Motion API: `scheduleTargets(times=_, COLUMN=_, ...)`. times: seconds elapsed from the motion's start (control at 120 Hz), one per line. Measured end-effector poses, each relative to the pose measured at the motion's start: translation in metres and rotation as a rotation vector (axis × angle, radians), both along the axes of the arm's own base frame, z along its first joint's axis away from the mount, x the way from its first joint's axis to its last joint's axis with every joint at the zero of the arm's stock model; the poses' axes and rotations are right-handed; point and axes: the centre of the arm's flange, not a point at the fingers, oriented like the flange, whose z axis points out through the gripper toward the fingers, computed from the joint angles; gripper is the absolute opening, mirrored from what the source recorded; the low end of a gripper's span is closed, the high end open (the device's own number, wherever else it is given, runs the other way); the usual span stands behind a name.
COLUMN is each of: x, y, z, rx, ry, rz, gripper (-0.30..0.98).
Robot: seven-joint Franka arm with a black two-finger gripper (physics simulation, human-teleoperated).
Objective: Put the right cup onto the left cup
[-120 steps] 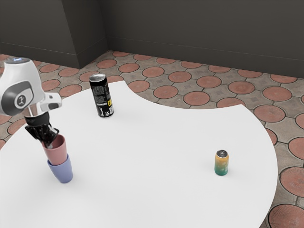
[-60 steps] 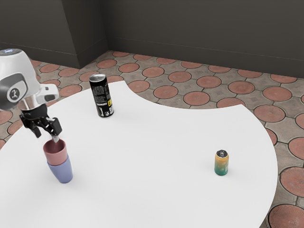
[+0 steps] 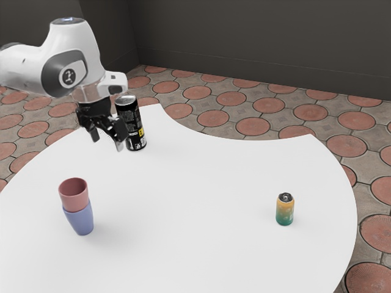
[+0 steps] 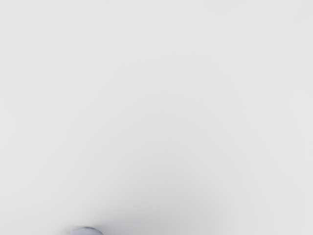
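1. Change: gripper [image 3: 107,140] is up and away from the stack, now at its 1 o'clock in the exterior view, well apart. Half a second ago it was just over the rim.
2. End effector: released. Fingers stand apart, nothing between them.
3. Pink cup [image 3: 74,196] sits mouth-up on the blue cup [image 3: 80,220]; its rim has shifted slightly since the last exterior frame. Blue hasn't visibly moved on the table [image 3: 201,238].
4. Meaning: stack stands unsupported, so placement looks done. Next move, I'd say: just keep clear.
5. Hidden: blue's rim and pink's base, so can't tell nesting depth. Black can [image 3: 129,116] is partly behind the gripper.
6. Cut off: arm [image 3: 24,68] at the exterior view's 9 o'clock edge; bluish sliver [image 4: 88,232] in the wrist view, probably the blue cup, can't confirm.
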Motion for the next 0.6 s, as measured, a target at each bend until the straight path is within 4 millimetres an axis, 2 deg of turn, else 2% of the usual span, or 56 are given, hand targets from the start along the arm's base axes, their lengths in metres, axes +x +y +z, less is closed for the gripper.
scheduleTargets(times=0.158, x=0.048, y=-0.011, z=0.022, rx=-0.021, ry=-0.006, rz=-0.006, gripper=0.68)
scheduleTargets(times=0.225, x=0.060, y=-0.014, z=0.035, rx=-0.024, ry=-0.018, rz=-0.009, gripper=0.68)
scheduleTargets(times=0.367, x=0.065, y=-0.014, z=0.066, rx=-0.028, ry=-0.043, rz=-0.010, gripper=0.68)
scheduleTargets(times=0.458, x=0.064, y=-0.015, z=0.074, rx=-0.029, ry=-0.038, rz=-0.012, gripper=0.68)
scheduleTargets(times=0.6, x=0.062, y=-0.015, z=0.075, rx=-0.032, ry=-0.022, rz=-0.014, gripper=0.69)
